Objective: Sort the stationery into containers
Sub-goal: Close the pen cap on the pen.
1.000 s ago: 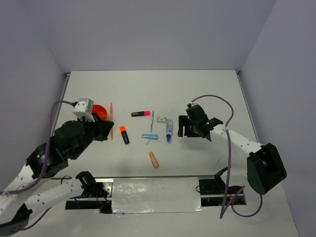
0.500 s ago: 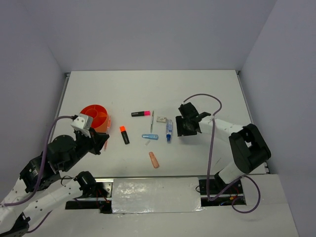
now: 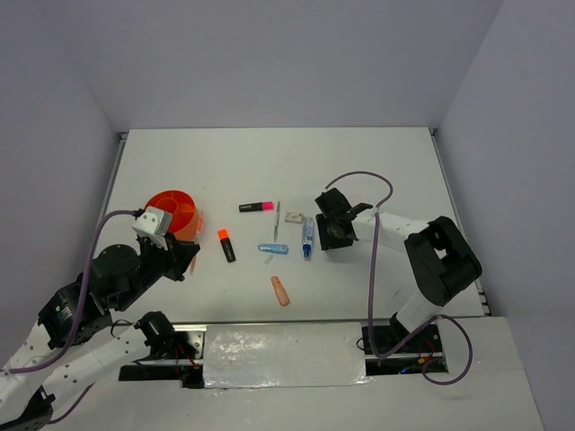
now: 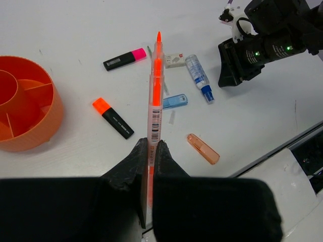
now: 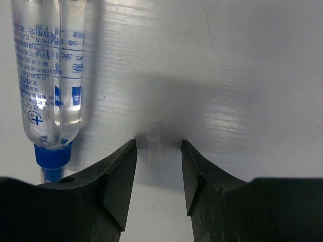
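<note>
Stationery lies scattered mid-table: pink-capped highlighter [image 3: 256,206], orange-capped highlighter [image 3: 225,244], grey pen [image 3: 277,220], white block [image 3: 294,216], blue marker [image 3: 273,249] and peach eraser [image 3: 281,290]. The left gripper [image 4: 151,151] is clamped on a thin orange pen [image 4: 156,91], held up near the divided orange tub [image 4: 35,136]. The right gripper [image 5: 158,151] sits low at the table, its jaws partly apart either side of a tiny clear piece [image 5: 154,136] without touching it, just beside a clear blue-capped tube [image 5: 48,75].

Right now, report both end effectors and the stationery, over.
Left end effector shut on orange pen. Right end effector open, straddling small clear piece beside blue-tipped tube. Nothing blocking.
</note>
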